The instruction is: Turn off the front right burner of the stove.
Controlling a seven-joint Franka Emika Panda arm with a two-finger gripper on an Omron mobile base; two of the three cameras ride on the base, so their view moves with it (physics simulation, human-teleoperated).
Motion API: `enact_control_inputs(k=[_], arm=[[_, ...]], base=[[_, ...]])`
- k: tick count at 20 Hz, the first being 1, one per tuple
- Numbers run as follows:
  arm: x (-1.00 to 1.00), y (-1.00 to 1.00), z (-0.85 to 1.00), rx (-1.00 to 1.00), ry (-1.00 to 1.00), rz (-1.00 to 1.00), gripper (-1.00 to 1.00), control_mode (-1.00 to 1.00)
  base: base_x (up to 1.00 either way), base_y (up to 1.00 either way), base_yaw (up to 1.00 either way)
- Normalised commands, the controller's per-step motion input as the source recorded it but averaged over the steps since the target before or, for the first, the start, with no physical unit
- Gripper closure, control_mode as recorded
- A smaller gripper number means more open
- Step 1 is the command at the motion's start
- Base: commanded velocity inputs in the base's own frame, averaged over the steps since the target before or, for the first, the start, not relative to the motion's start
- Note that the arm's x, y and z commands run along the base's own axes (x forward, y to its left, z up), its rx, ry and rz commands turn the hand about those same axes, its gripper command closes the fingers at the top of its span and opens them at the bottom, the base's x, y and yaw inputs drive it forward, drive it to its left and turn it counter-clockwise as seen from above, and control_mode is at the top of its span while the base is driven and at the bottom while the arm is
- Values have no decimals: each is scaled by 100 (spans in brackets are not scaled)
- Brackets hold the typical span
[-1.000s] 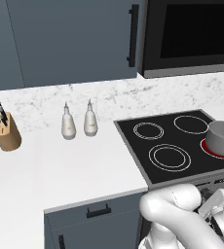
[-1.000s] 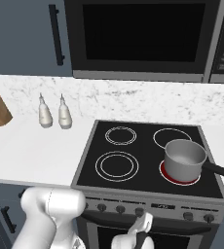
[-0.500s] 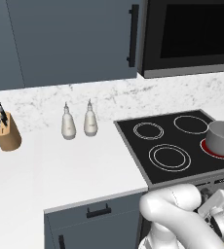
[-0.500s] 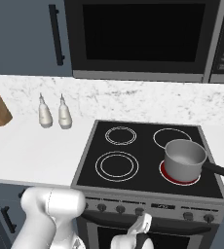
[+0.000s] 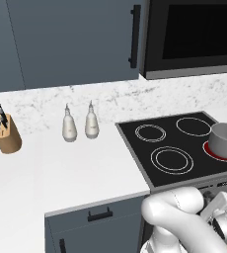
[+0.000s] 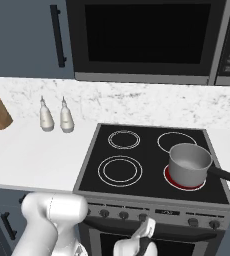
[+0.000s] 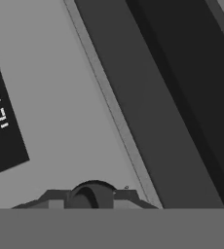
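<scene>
The large round front right burner (image 6: pixel 184 181) glows red on the flat black glass top of the stove (image 6: pixel 147 167), at the near right corner of the cooktop, and a grey metal pot (image 6: pixel 189 162) with a long dark handle sits on it, covering most of the red zone so that only a crescent shows at its front edge; in the left base view the same red glow (image 5: pixel 219 153) peeks out under the pot (image 5: pixel 225 139). The other three zones are white-outlined rings, unlit. Along the stove's steel front strip runs a row of small round dark knobs (image 6: pixel 123 215) with a small display between them. The white arm's gripper (image 6: pixel 143 239) is low in front of that strip, below the knobs near the middle of the stove, and whether its fingers are spread or closed cannot be told. In the hand view a dark round knob (image 7: pixel 90 195) sits at the bottom edge against the grey steel panel, with a black display with white digits (image 7: pixel 2 121) to the left. On the white counter left of the stove stand two white bottles (image 6: pixel 56 117) and, further left, a wooden knife block (image 5: pixel 6 132). A black microwave (image 6: pixel 144 37) hangs above the stove.
</scene>
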Motion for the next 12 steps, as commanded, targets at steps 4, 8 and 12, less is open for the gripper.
enact_control_inputs(k=[4,8,12], arm=[[35,4,1,0,24,0,100,-100],[5,0,0,1,4,0,100,-100],[32,3,0,13,0,0,100,-100]], base=[[0,0,0],[0,0,0],[0,0,0]])
